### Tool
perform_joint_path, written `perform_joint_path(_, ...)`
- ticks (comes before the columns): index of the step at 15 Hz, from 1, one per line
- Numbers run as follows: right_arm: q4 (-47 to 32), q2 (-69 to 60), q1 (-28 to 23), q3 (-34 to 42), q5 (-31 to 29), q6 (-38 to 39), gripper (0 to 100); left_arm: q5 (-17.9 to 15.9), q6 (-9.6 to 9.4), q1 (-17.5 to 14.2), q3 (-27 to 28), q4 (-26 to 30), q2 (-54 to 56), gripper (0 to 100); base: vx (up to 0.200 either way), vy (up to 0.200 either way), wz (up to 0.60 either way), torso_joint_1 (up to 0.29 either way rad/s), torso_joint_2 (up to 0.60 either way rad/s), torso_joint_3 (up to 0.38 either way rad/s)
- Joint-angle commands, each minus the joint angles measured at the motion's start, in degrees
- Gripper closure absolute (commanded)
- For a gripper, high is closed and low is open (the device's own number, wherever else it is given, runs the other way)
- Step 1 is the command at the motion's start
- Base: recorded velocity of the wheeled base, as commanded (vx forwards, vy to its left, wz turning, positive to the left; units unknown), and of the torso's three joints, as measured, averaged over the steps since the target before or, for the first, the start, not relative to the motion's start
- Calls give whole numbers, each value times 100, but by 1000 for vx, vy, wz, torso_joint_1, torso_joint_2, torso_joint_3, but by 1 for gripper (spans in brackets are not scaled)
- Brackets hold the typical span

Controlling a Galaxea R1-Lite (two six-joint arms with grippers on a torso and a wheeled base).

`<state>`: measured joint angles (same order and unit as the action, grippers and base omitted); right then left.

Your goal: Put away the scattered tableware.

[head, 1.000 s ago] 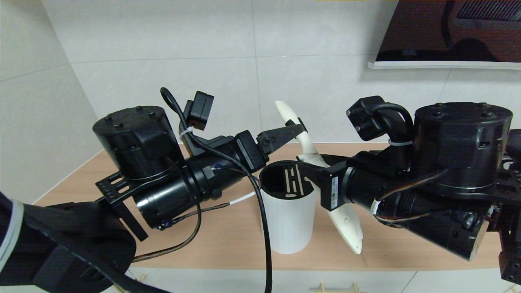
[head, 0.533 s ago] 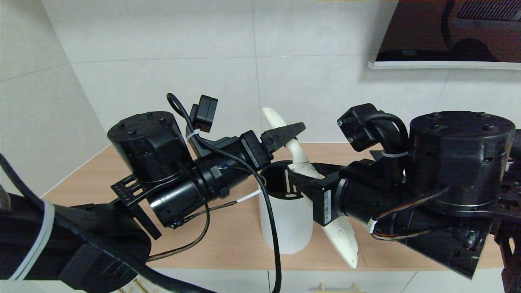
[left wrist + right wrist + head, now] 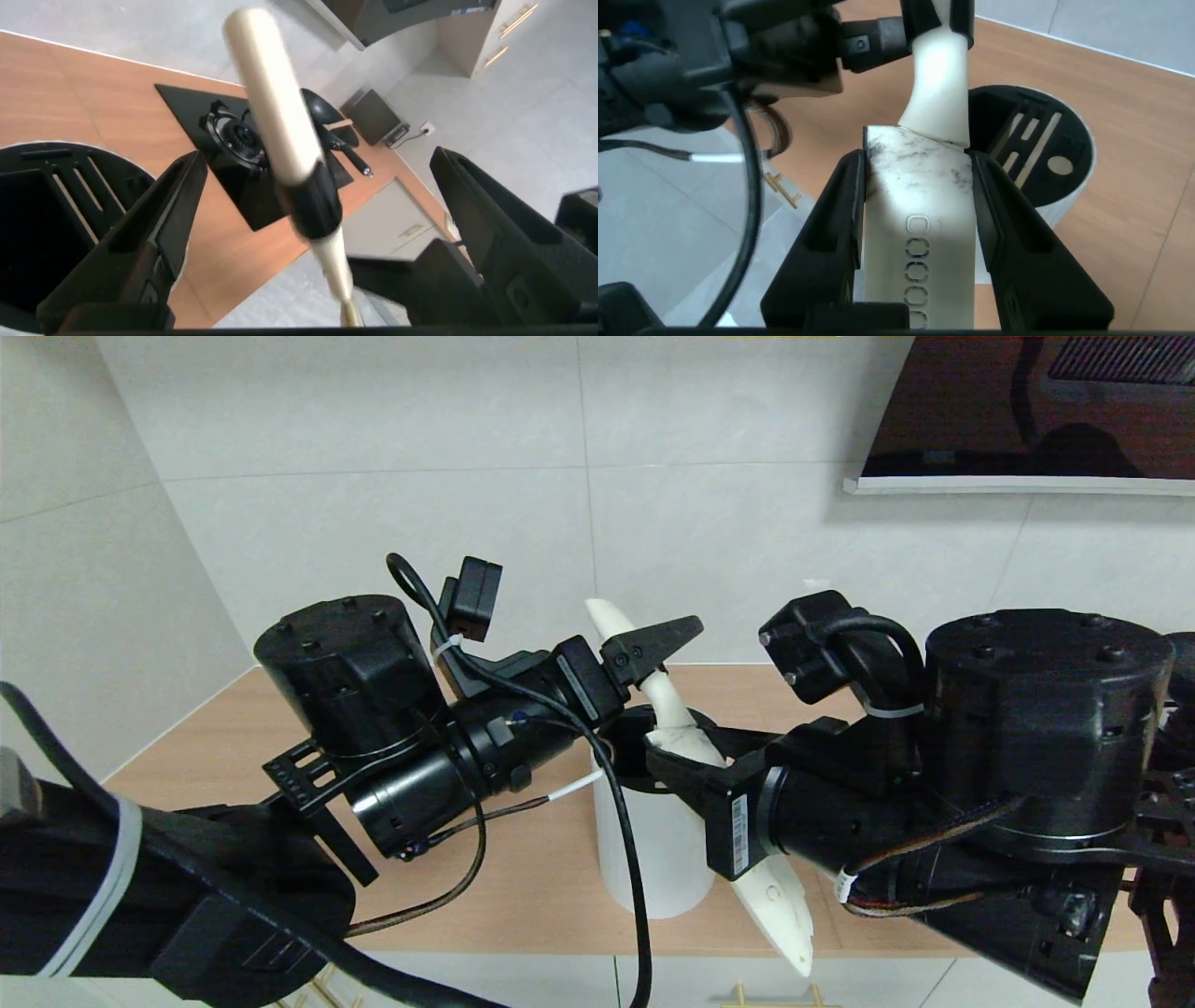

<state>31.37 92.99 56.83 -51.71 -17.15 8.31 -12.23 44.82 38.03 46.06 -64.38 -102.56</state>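
Head camera first: white spatula (image 3: 775, 915) slants above the counter (image 3: 523, 877), handle tip up at eleven o'clock, broad end down at five, crossing the rim of the white holder (image 3: 672, 859). Left wrist camera: left gripper (image 3: 318, 168) spread wide, handle between its fingers, gaps either side. Right wrist camera: right gripper (image 3: 918, 177) clamped tight on the blade, the holder's black mouth just beside it.

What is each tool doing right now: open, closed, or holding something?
Left tool: open, straddling the cream-white plastic spatula handle without touching it.
Right tool: closed on the spatula's wide part.
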Motion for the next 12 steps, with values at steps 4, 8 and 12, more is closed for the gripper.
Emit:
perform_joint_path(4, 54, 26, 12, 38, -7, -5, 100, 1, 0, 20, 0, -5, -18, 100, 0, 0, 0, 0, 0, 0)
perform_joint_path(8, 177, 26, -6, 56, -16, -5, 100, 1, -9, 20, -9, 4, -62, 100, 0, 0, 0, 0, 0, 0)
perform_joint_path(12, 309, 17, -14, 91, -69, -14, 100, -8, -9, 20, -9, 4, -98, 100, 0, 0, 0, 0, 0, 0)
